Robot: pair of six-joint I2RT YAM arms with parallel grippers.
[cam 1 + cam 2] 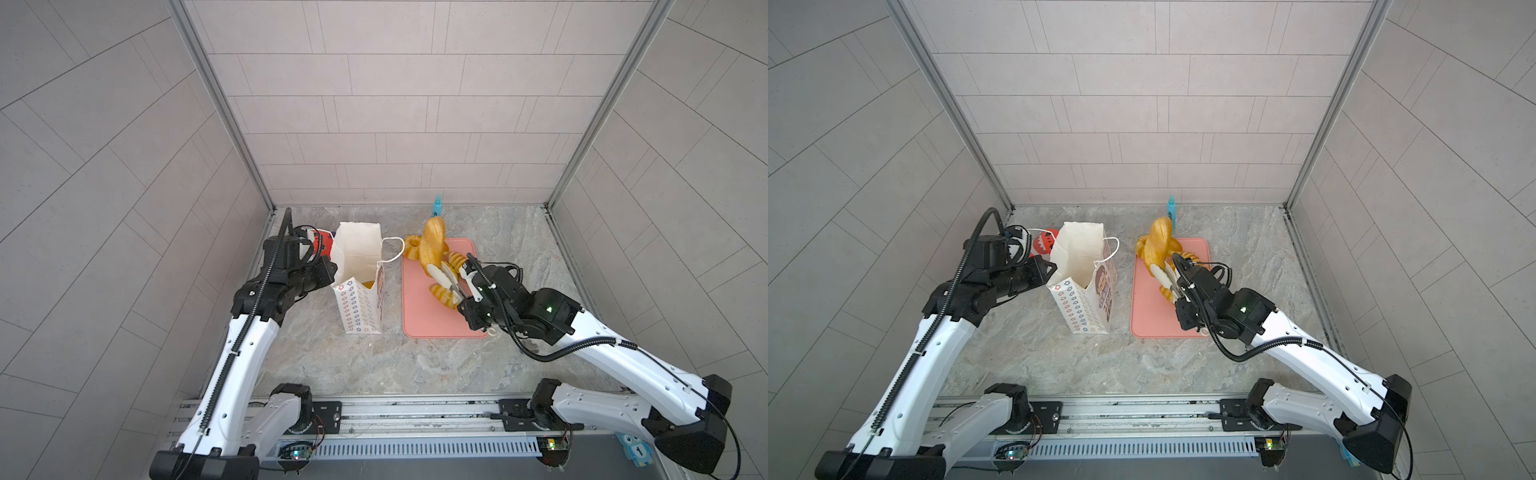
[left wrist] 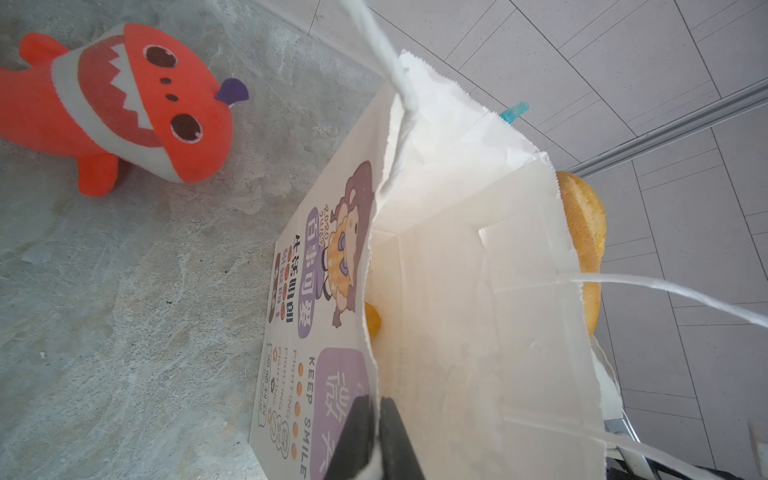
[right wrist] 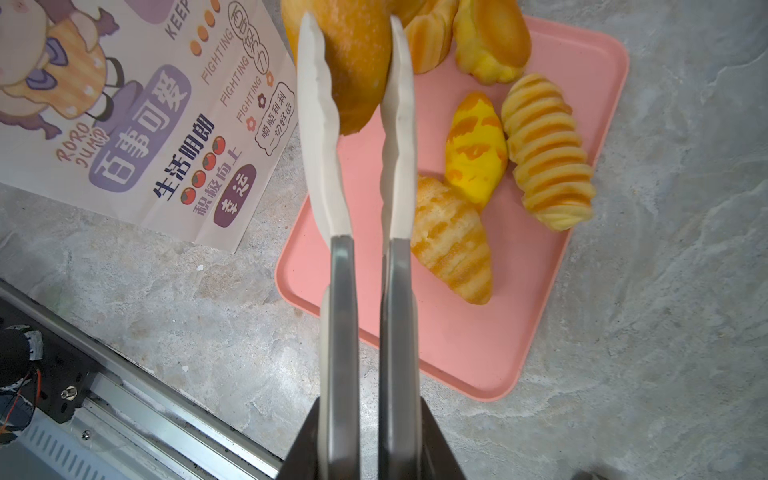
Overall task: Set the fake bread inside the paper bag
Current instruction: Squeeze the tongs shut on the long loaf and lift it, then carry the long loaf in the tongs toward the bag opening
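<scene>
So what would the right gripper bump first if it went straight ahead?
The right gripper holds tongs squeezing the long bread. Straight on, the ring bread just past it looks first in line, though height is hard to judge.

Both arms, left arm [image 1: 253, 345] and right arm [image 1: 648, 370], are wearing glossy white shells with black joints and small round holes. Black ribbed cable conduits are running along each. A green light [image 1: 549, 308] is glowing on the right wrist housing. The right gripper [image 3: 351, 25] is showing pale wavy-edged fingers [image 3: 318, 124] on grey stems.
</scene>
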